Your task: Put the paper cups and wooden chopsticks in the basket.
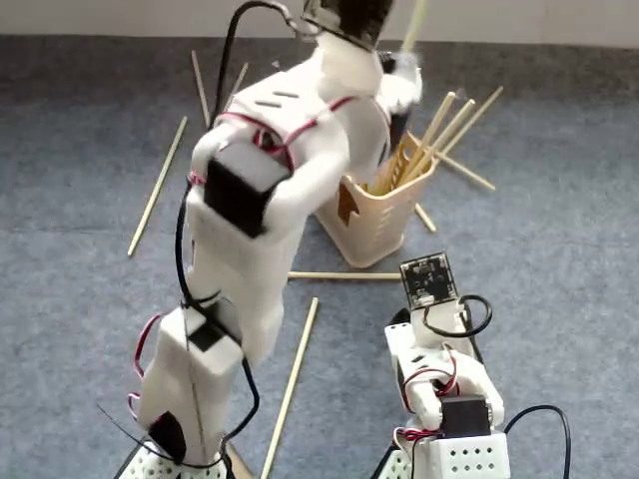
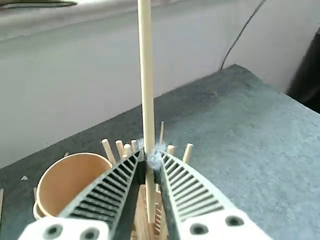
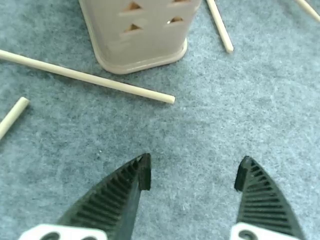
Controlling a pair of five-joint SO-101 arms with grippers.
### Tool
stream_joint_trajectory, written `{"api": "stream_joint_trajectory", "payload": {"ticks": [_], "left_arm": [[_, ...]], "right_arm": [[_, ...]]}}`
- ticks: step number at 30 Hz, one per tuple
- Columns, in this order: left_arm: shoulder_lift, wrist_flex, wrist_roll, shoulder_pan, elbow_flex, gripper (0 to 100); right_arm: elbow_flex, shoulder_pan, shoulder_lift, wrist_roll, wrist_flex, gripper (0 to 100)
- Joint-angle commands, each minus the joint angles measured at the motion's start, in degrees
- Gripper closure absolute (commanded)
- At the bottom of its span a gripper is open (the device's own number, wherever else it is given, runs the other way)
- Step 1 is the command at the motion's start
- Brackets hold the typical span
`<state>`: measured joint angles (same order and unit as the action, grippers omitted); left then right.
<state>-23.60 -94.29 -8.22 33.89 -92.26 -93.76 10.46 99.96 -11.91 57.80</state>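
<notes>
Left tool is clamped on a pale wooden chopstick, upright over the beige slotted plastic basket; right tool sits open. Packed-in chopsticks could bounce it out.

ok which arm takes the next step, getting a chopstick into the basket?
Left. The left gripper is shut on a wooden chopstick held upright over the basket. The right gripper is open and empty, low over the carpet beside the basket's foot.
</notes>
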Motion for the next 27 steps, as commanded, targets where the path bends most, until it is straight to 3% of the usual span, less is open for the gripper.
{"api": "stream_joint_trajectory", "payload": {"ticks": [1,9,13,15,20,27], "left_arm": [[7.43,-3.78,0.70,4.44,-3.38,100],[26.95,-6.95,4.04,7.43,-1.54,100],[32.48,-6.59,6.15,6.73,10.33,100],[31.60,-6.24,6.07,2.95,16.13,100],[22.90,6.95,5.71,-5.93,30.64,100],[16.40,23.74,3.87,-8.66,49.10,100]], "right_arm": [[0.13,0.31,0.66,0.18,-0.75,72.4],[0.13,0.31,0.66,0.18,-0.75,72.4],[0.13,0.31,0.66,0.18,-0.75,72.4],[0.13,0.31,0.66,0.18,-0.75,72.4],[0.13,0.31,0.66,0.18,-0.57,72.4],[0.13,0.31,0.66,0.18,-0.66,72.4]]}}
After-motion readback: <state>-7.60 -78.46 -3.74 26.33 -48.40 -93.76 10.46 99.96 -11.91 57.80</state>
